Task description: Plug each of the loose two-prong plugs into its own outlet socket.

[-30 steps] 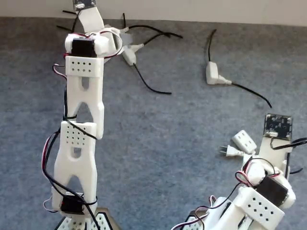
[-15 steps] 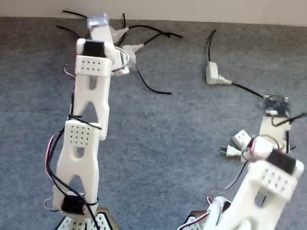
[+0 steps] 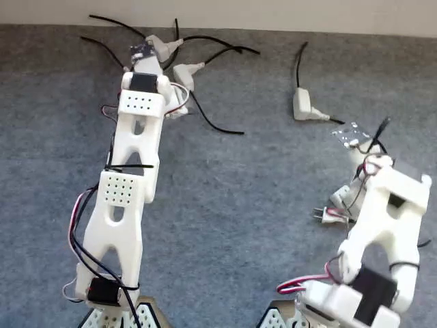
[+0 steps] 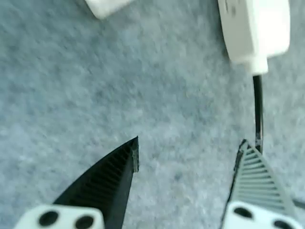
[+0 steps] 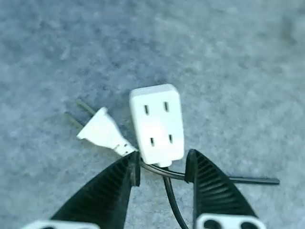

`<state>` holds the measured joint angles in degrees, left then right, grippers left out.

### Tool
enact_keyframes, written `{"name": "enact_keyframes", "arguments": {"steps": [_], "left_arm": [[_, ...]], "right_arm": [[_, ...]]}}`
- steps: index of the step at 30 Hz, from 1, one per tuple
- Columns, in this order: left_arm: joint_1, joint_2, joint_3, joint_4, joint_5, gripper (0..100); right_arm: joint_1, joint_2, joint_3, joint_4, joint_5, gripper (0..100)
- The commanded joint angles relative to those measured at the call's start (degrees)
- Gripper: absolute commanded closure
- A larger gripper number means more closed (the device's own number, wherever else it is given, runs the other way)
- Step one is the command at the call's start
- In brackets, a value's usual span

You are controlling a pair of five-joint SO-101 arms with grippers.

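The grey carpeted bench [image 3: 259, 178] carries everything. My white left arm [image 3: 130, 157] stretches up it toward the far edge. My white right arm [image 3: 382, 212] stands at the near right, and from above it covers most of the white four-slot outlet block [image 5: 157, 124]. From the wrist, that block lies flat with the white two-prong plug [image 5: 101, 131] just beside it, unplugged, prongs pointing away from it.

My right tool [image 5: 162, 167] is parted narrowly, and a thin black cord [image 5: 252, 180] runs across between its tips. Whether they touch it I can't tell. My left tool [image 4: 189, 145] gapes wide over bare carpet, holding nothing. Ahead of it lies a white moulded cord end [image 4: 255, 28], cut off by the frame, so I can't say whether it is plug or socket.

A second ago my left arm reached farther toward the far-left corner. It has since swung right and drawn back. My right arm has come down and reached forward a little, its wrist now nearer the white angled plug [image 3: 302, 104].
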<state>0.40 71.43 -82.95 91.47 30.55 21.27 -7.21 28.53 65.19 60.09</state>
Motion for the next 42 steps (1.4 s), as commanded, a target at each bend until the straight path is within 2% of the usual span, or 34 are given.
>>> {"name": "enact_keyframes", "arguments": {"steps": [1, 7, 17, 19, 23, 27, 34, 37, 42], "left_arm": [[-0.8, -1.0, -0.2, -1.6, 0.2, 68], [-0.9, -1.0, -0.2, -1.6, 0.0, 68], [-1.0, -1.0, -0.2, -1.7, -0.1, 68], [-1.0, -1.0, -0.2, -1.7, -0.1, 68], [-1.1, -1.0, -0.2, -1.7, -0.1, 68], [-1.2, -1.0, -0.2, -1.8, 0.2, 68], [-2.4, -0.9, -0.2, -2.5, 0.4, 68], [-2.6, -0.9, -0.2, -2.5, 0.4, 68], [-2.6, -0.9, -0.2, -3.0, 0.4, 68]], "right_arm": [[-2.0, 4.5, -8.7, 3.2, 2.1, 82.9], [-2.8, 17.2, -15.1, 3.6, 2.3, 71.8], [-3.2, 23.0, -15.6, 3.6, 2.0, 71.8], [-3.6, 23.2, -15.5, 3.6, 2.0, 75.0], [-3.8, 22.7, -15.6, 3.7, 1.6, 88.2], [-4.4, 22.7, -19.7, 4.4, -7.5, 90.7], [-10.8, 22.9, -40.1, 16.0, -26.6, 90.7], [-14.0, 22.9, -49.9, 19.9, -29.6, 90.7], [-19.0, 22.9, -65.3, 27.5, -29.9, 90.7]]}}
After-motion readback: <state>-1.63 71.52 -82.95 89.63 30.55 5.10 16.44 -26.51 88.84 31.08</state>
